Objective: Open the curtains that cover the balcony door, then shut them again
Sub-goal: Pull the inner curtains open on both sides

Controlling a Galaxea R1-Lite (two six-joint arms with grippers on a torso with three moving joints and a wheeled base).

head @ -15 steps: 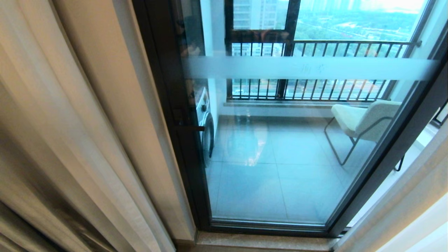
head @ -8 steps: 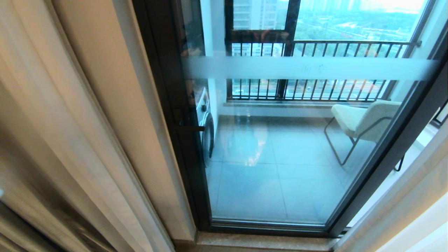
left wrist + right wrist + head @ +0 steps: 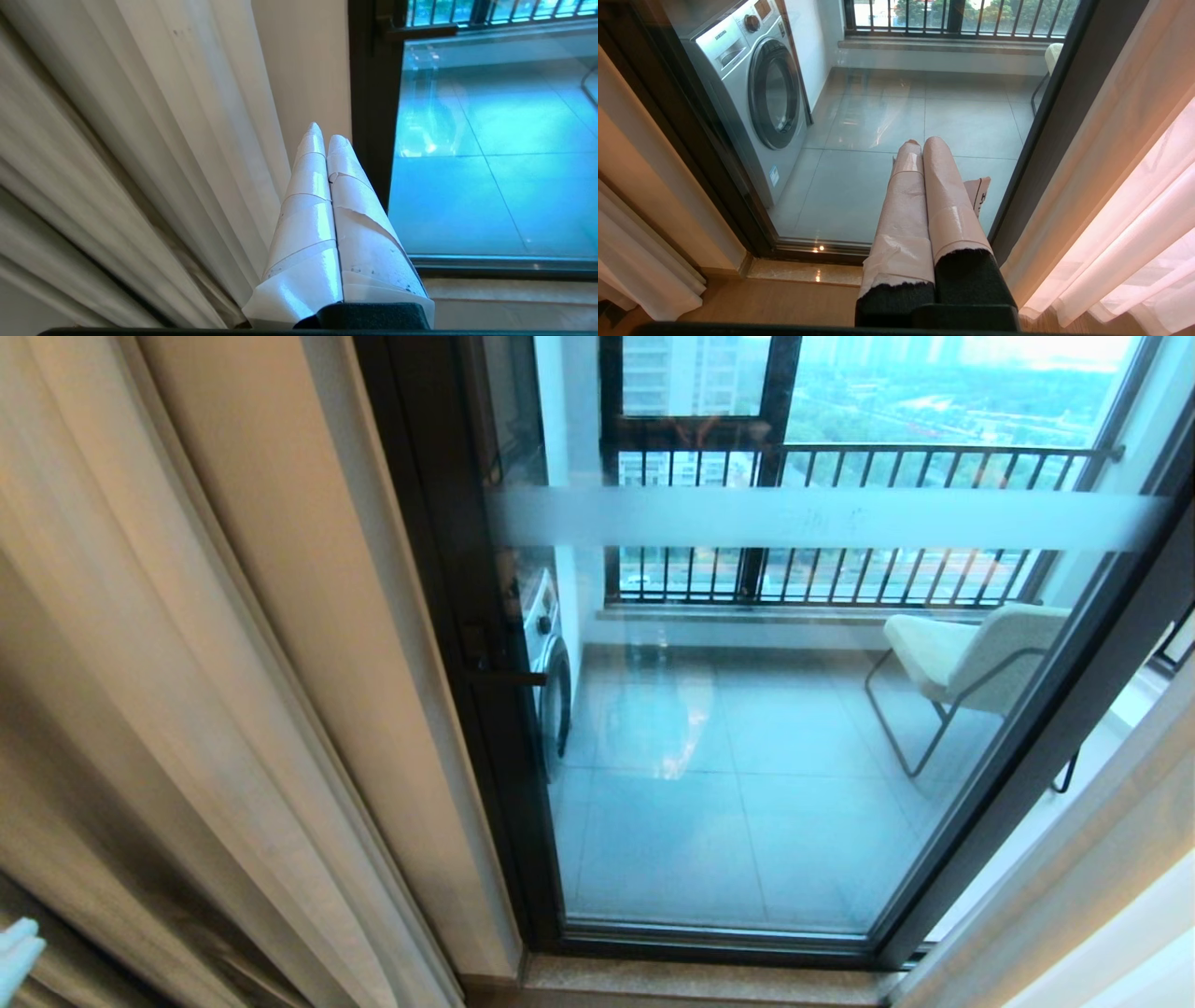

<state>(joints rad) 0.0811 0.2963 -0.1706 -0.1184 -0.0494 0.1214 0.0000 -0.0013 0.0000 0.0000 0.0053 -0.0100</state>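
The curtains (image 3: 187, 691) hang bunched at the left and right of the uncovered balcony door (image 3: 747, 728). Left gripper (image 3: 326, 137) and right gripper (image 3: 922, 142) have closed, empty fingers.

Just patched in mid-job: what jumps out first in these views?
The balcony door fills the middle of the head view, its glass uncovered, with a frosted band across it and a chair and washing machine on the balcony behind. The curtains hang bunched to the left, with more at the right edge. The left gripper is shut, holding nothing, beside the left folds.
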